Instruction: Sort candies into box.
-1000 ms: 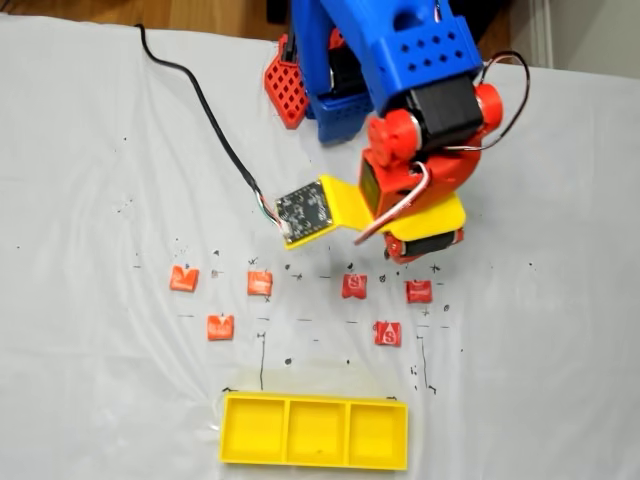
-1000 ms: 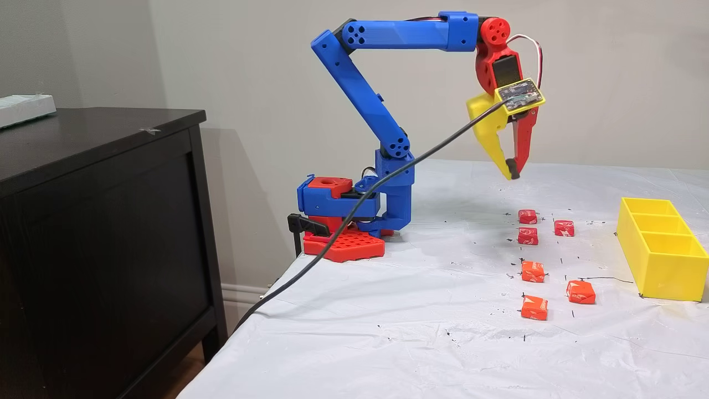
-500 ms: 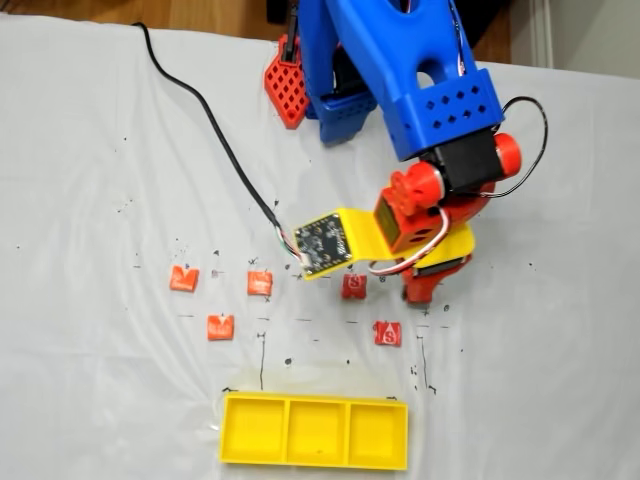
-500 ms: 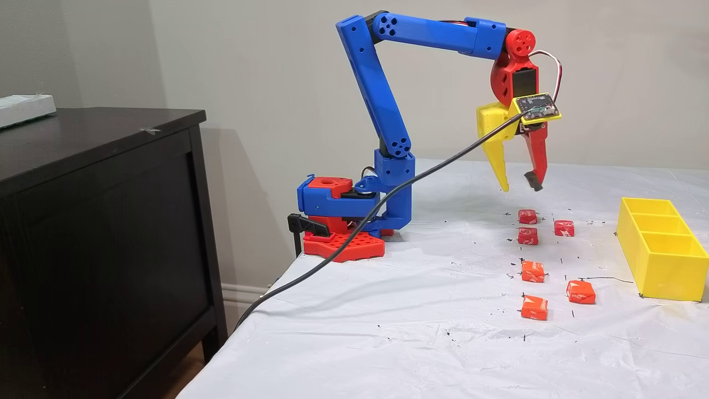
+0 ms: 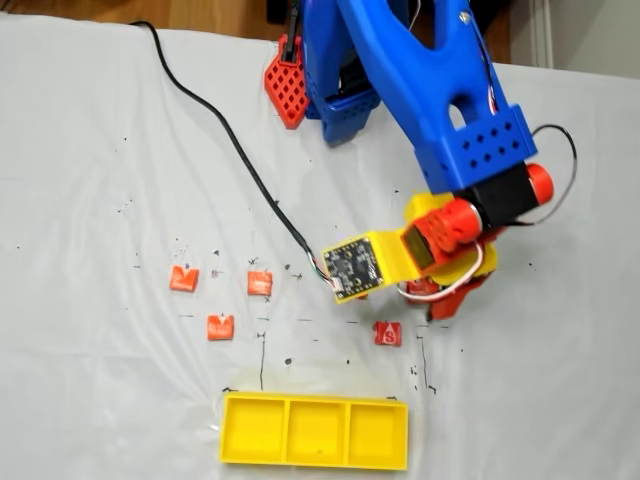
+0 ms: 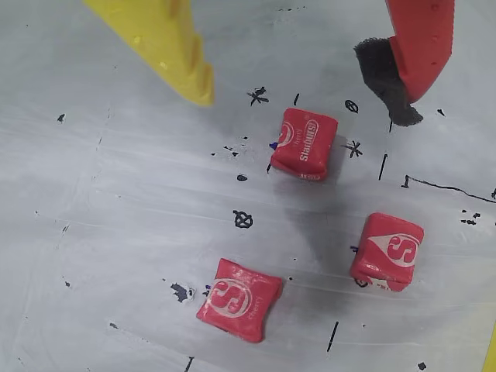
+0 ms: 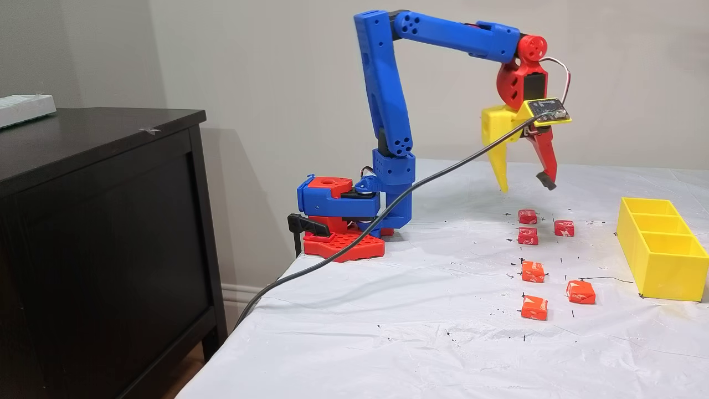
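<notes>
Candies (image 7: 533,239), small square crinkly-wrapped sweets, lie scattered on the white-covered desk (image 7: 421,332) left of the empty yellow plastic box (image 7: 662,266). Above them hangs the gripper (image 7: 523,185), spread wide, holding nothing.

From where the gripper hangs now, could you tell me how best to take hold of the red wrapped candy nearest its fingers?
Probably straight down from above: the red square wrapped candy lies flat on the white sheet, clear of its neighbours. The open gripper should close across its two opposite flat sides.
</notes>
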Tool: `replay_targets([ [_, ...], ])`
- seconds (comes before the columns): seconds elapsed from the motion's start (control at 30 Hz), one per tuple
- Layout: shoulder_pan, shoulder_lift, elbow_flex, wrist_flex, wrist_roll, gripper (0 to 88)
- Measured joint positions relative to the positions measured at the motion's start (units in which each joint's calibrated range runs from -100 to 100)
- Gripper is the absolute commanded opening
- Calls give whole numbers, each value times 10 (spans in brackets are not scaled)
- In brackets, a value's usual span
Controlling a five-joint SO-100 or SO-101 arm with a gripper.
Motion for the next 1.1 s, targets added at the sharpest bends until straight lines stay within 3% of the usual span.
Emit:
replay_targets([
  [0.5,-9,87,-15,-37,-2,361],
  [1.1,-9,164,-27,-64,-2,323],
])
